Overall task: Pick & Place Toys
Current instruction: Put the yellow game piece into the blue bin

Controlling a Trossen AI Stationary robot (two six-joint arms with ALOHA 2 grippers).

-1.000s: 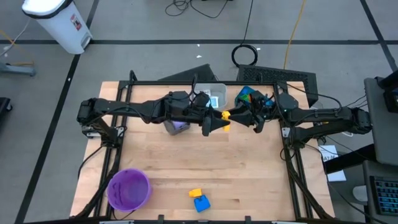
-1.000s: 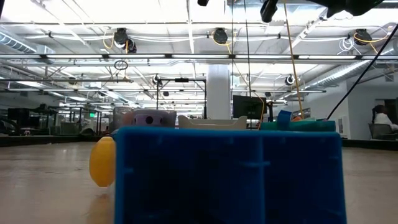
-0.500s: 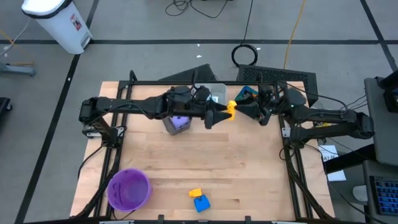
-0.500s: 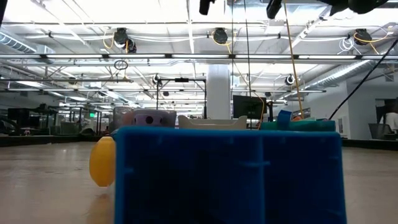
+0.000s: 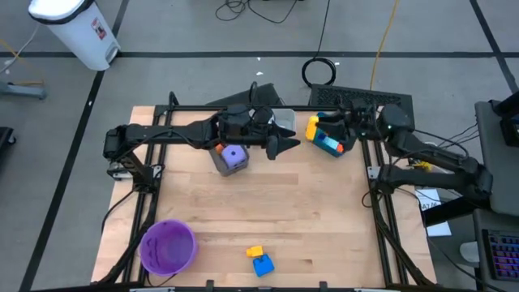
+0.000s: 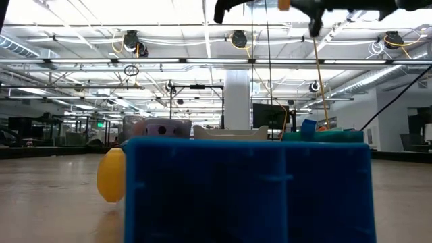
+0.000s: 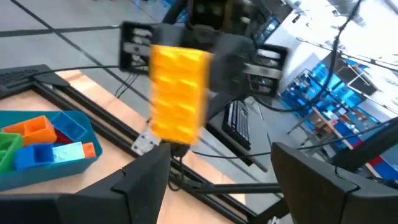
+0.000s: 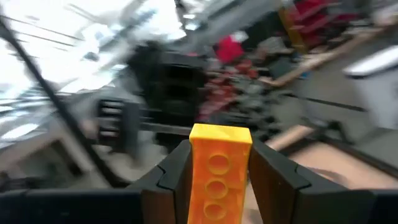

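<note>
The wooden worktop (image 5: 268, 203) carries the toys in a few separate spots. Largest of what lies on it is the purple round bowl (image 5: 169, 246), near the front left corner. At the back right edge a teal bin (image 5: 328, 139) holds a heap of bricks in blue, green, orange and red, seen more closely in the left wrist view as blocky studded pieces packed side by side. Just left of it is a white bin (image 5: 280, 120), mostly hidden by the left arm. A purple die (image 5: 233, 157) with dark dots rests in a grey bin under that arm. Near the front edge, well apart from the rest, a blue brick (image 5: 263, 264) touches a smaller orange-yellow brick (image 5: 255, 252). The right hand (image 5: 318, 128) hangs over the left rim of the teal bin and has its two dark fingers closed on a yellow brick (image 8: 217, 168), a long narrow piece with a single row of round studs, held upright with its end above the fingertips. The left hand (image 5: 285, 146) is just left of it, above the worktop, with its fingers (image 7: 140, 180) spread wide and nothing between them. No readable brand, label or writing shows on any toy or bin.
</note>
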